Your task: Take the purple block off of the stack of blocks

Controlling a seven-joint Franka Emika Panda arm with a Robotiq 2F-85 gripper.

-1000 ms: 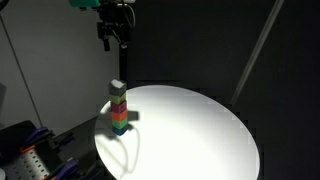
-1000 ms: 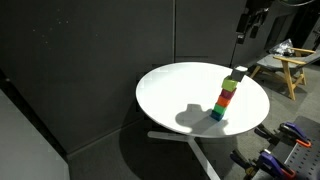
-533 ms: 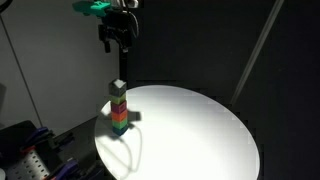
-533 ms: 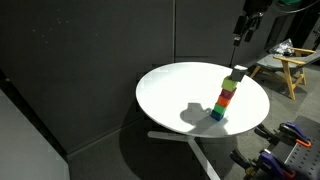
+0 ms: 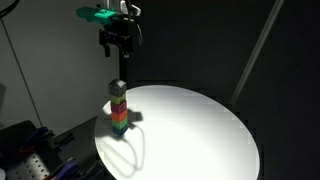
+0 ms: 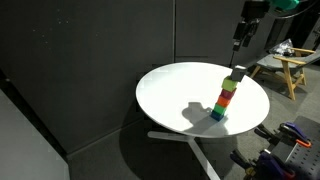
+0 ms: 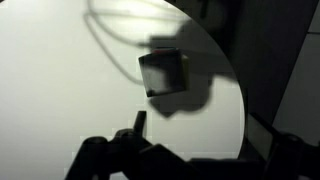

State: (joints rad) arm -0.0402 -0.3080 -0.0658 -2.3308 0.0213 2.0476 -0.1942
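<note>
The stack of blocks stands near the edge of the round white table. It shows in both exterior views, and in the second one it is a column of yellow-green, red/orange and green cubes. The purple block is the pale grey top cube. In the wrist view it is a dark cube seen from above. My gripper hangs well above the stack with its jaws apart and empty. Its fingers frame the bottom of the wrist view.
Black curtains surround the table. A wooden chair stands behind it. Blue-handled tools and clutter lie low beside the table. The stack casts a shadow on the tabletop.
My gripper has come down a little towards the top of the stack. The blocks have not moved.
</note>
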